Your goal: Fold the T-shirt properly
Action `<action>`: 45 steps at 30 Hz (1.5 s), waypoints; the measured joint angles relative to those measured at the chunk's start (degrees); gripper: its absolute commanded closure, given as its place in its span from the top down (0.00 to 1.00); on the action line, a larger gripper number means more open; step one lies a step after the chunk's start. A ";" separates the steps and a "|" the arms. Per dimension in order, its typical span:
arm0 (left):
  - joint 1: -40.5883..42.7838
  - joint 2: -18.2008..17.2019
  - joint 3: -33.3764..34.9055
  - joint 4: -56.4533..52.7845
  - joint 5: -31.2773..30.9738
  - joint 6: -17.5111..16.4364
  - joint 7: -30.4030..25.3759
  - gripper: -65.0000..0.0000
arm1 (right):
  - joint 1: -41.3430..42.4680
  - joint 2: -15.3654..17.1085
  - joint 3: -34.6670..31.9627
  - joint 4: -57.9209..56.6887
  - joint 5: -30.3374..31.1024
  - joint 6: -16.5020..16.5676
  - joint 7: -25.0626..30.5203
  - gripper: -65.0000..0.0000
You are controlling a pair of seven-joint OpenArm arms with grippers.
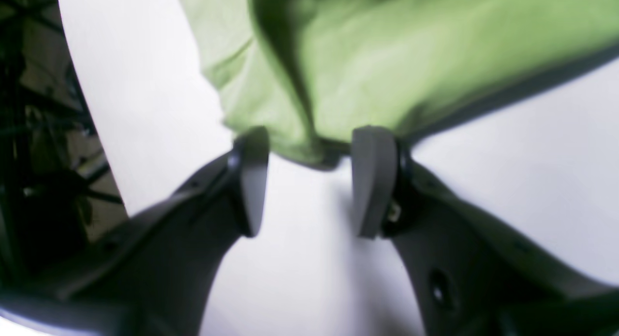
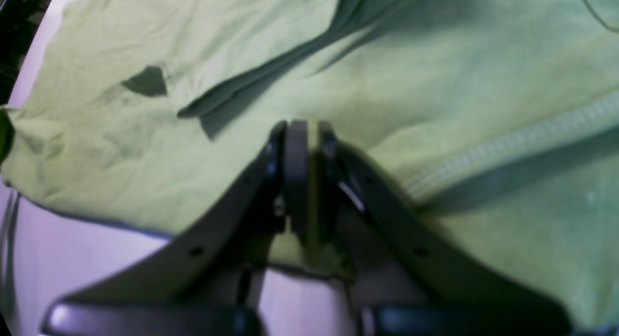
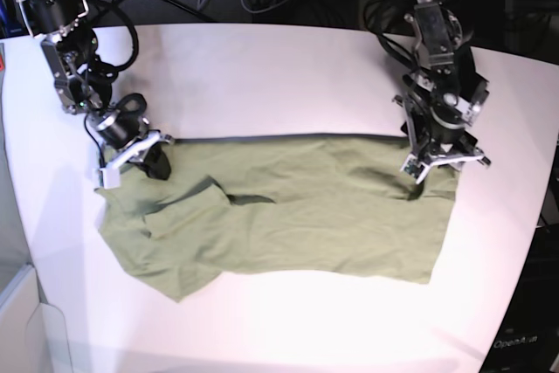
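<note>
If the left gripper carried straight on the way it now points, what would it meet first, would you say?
Most likely the corner of the olive-green cotton T-shirt just ahead of the left gripper's open jaws, though depth is unclear.

Two arms reach down over the T-shirt [image 3: 297,207], one at each end. The left gripper [image 1: 309,181] hangs at the garment's upper corner, its jaws apart, with the cloth's edge lying just beyond the fingertips [image 1: 372,176] and nothing pinched between them. The right gripper [image 2: 305,176], wrist angled low at the opposite end, has its jaws all but closed above the fabric.
</note>
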 measured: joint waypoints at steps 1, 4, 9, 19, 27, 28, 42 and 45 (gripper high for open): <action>-0.66 0.15 -0.59 0.00 -0.02 0.00 0.13 0.42 | 0.00 0.02 0.00 0.00 0.00 0.00 0.04 0.04; -2.21 0.09 -1.79 0.02 -0.07 0.24 -0.20 0.42 | 0.00 0.00 0.00 0.00 0.00 0.02 0.02 0.04; -2.84 0.04 -2.80 -1.79 -0.02 0.39 -0.04 0.42 | 0.00 0.00 0.00 0.00 0.02 0.04 0.07 0.04; -4.37 0.17 -3.06 -6.32 -3.30 0.20 -0.09 0.42 | 0.00 0.00 -0.11 0.00 0.02 0.02 0.04 0.04; -4.52 0.07 -3.06 -6.36 -3.50 0.22 -0.07 0.42 | 0.00 0.02 -0.15 0.00 0.02 0.02 0.07 0.04; -4.50 0.04 -3.08 -6.36 -3.50 0.22 -0.07 0.42 | 0.00 0.02 -0.17 0.00 0.02 0.02 0.04 0.04; -6.10 -0.11 -3.08 -10.95 -3.72 0.39 -0.13 0.37 | -0.20 0.00 -0.20 0.00 0.02 0.02 0.07 0.04; -6.14 -0.07 -3.08 -10.86 -3.69 0.37 -0.09 0.16 | -0.28 0.00 -0.20 0.00 0.02 0.02 0.07 0.04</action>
